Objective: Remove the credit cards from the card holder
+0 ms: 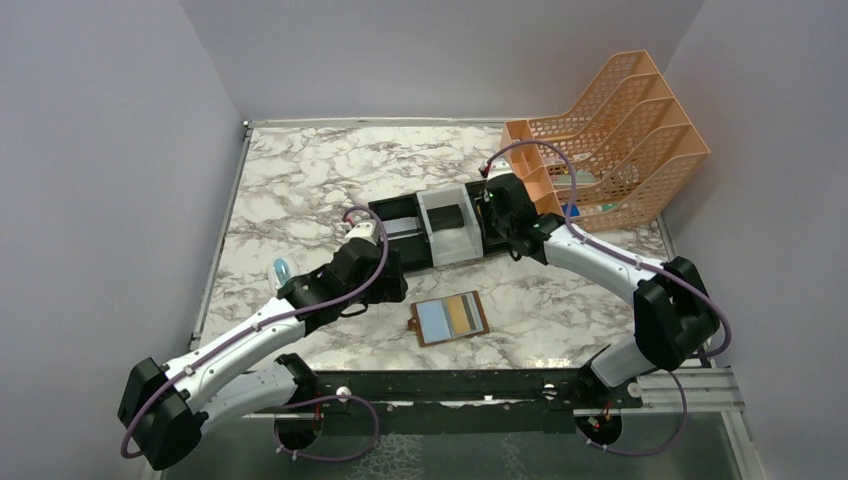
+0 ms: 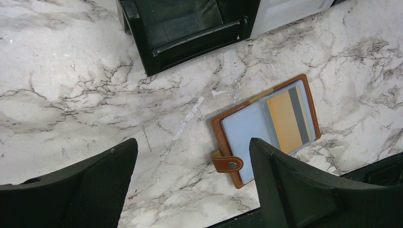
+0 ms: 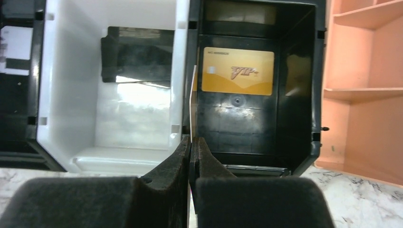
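Observation:
The card holder [image 1: 450,318] lies open on the marble, brown with pale blue pockets; it also shows in the left wrist view [image 2: 247,137]. A gold-tan card [image 2: 285,121] and a dark grey strip [image 2: 298,111] show in its right pocket. My left gripper [image 2: 192,190] is open and empty, hovering left of the wallet's snap tab [image 2: 228,164]. My right gripper [image 3: 191,142] is shut on a thin card [image 3: 193,102] seen edge-on, above the wall between the tray's white and black compartments. Another gold card [image 3: 237,71] lies flat in the black compartment.
The black-and-white three-compartment tray [image 1: 400,215] stands mid-table. Flat black cards lie in its white middle compartment. An orange mesh file rack [image 1: 620,140] stands at the back right, close beside the right arm. The table's front edge is just below the wallet.

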Controlling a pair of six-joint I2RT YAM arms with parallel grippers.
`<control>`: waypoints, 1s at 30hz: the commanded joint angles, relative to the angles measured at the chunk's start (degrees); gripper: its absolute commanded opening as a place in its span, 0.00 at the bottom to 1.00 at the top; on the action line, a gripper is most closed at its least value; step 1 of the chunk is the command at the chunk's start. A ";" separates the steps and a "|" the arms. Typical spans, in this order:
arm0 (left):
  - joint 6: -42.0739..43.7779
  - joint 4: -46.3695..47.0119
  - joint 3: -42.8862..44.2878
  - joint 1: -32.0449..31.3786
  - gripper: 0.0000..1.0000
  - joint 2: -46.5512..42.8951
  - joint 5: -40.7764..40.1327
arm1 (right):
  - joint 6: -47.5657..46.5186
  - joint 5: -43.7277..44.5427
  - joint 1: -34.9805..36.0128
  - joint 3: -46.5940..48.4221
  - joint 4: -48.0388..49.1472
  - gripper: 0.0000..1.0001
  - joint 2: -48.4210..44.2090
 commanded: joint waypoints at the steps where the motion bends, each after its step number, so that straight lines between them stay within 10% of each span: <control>1: -0.68 -1.58 -1.25 0.56 0.90 -1.71 -0.79 | 0.98 -6.45 -0.15 1.52 -1.79 0.01 -0.31; 17: -1.08 -1.59 -1.08 0.83 0.90 -1.01 -0.53 | -0.34 -6.31 -0.05 -0.66 -0.11 0.01 -2.48; 30: 0.76 -2.23 -0.44 0.98 0.90 -0.47 -0.12 | -51.55 -8.69 -0.43 -14.32 29.46 0.01 -0.38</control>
